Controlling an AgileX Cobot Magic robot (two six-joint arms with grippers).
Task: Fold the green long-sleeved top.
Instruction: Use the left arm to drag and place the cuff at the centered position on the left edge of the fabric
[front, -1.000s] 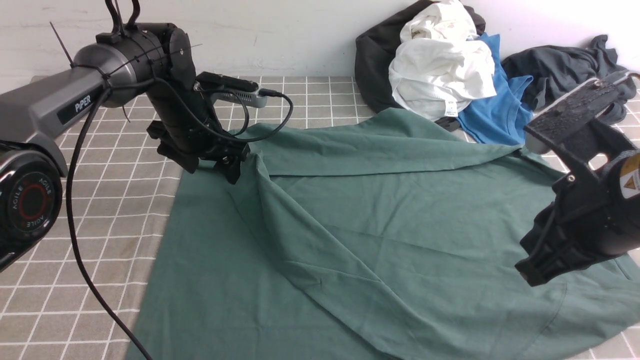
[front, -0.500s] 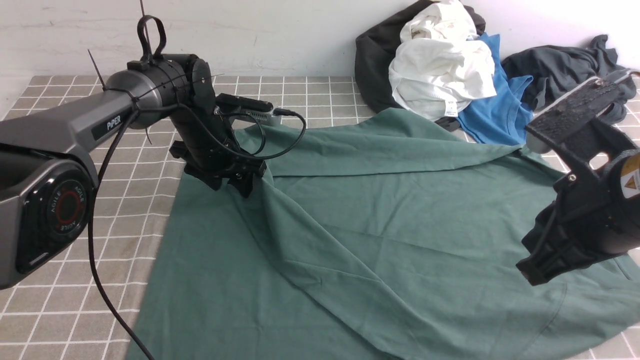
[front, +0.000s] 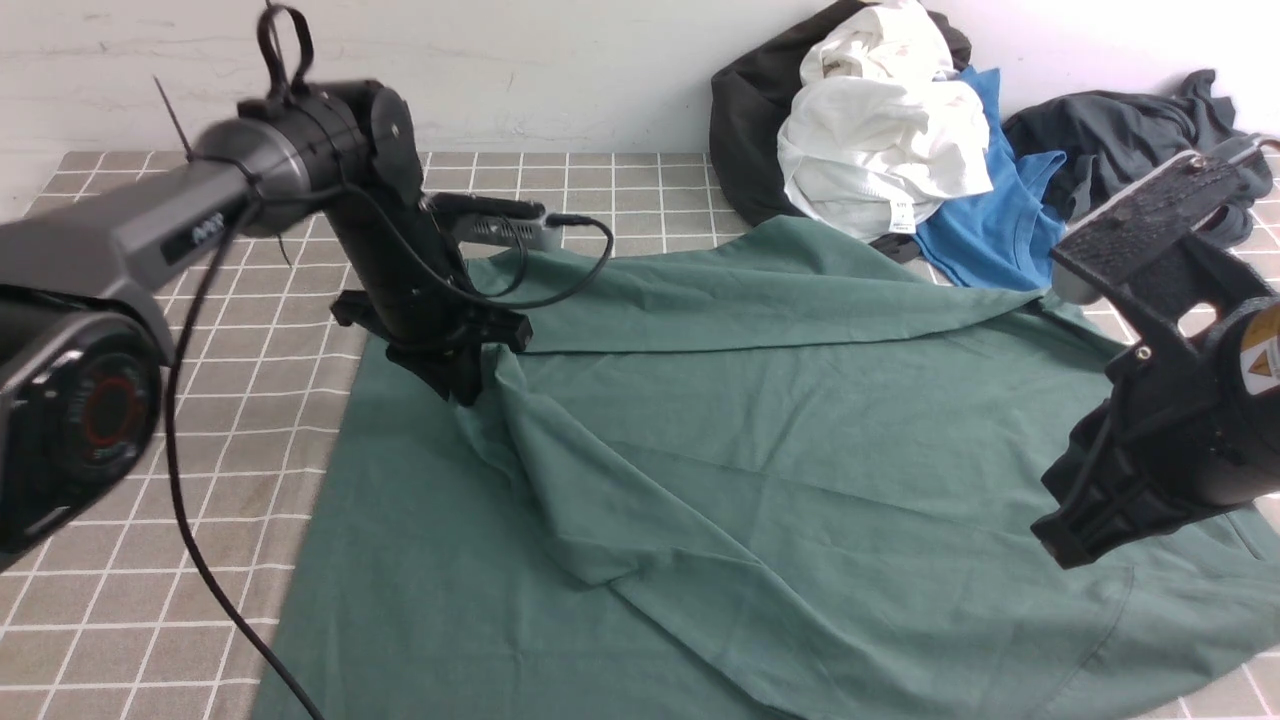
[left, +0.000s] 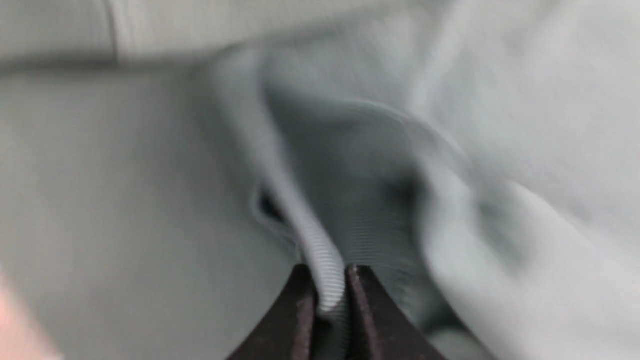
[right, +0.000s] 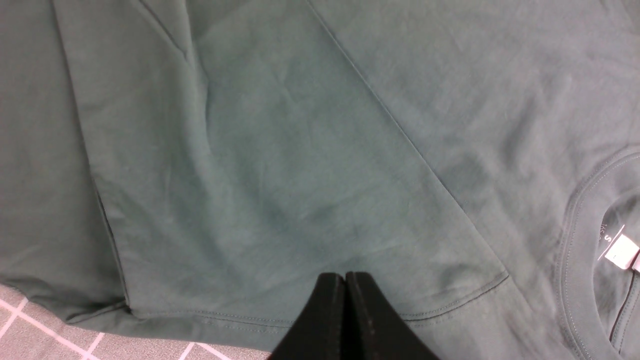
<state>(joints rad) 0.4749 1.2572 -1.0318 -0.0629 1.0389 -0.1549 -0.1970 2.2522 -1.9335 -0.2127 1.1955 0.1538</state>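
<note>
The green long-sleeved top (front: 750, 450) lies spread over the checked table, with a long diagonal ridge of cloth running from the far left toward the near middle. My left gripper (front: 462, 385) is at the ridge's far end. In the blurred left wrist view its jaws (left: 330, 295) are shut on a ribbed edge of the top (left: 325, 255). My right gripper (front: 1065, 545) hovers above the top's right side, shut and holding nothing. Seen from the right wrist, the shut jaws (right: 345, 282) hang over flat green cloth, near the neckline and its white tag (right: 620, 252).
A heap of clothes sits at the back right against the wall: a white garment (front: 880, 130), a blue tee (front: 990, 230), a black piece (front: 745, 120) and a dark grey garment (front: 1120, 140). Grey checked tablecloth (front: 150, 560) shows to the left of the top.
My left gripper went from open to shut on the cloth ridge and shifted slightly nearer. The ridge has bunched and pulled toward it. The right arm has not moved.
</note>
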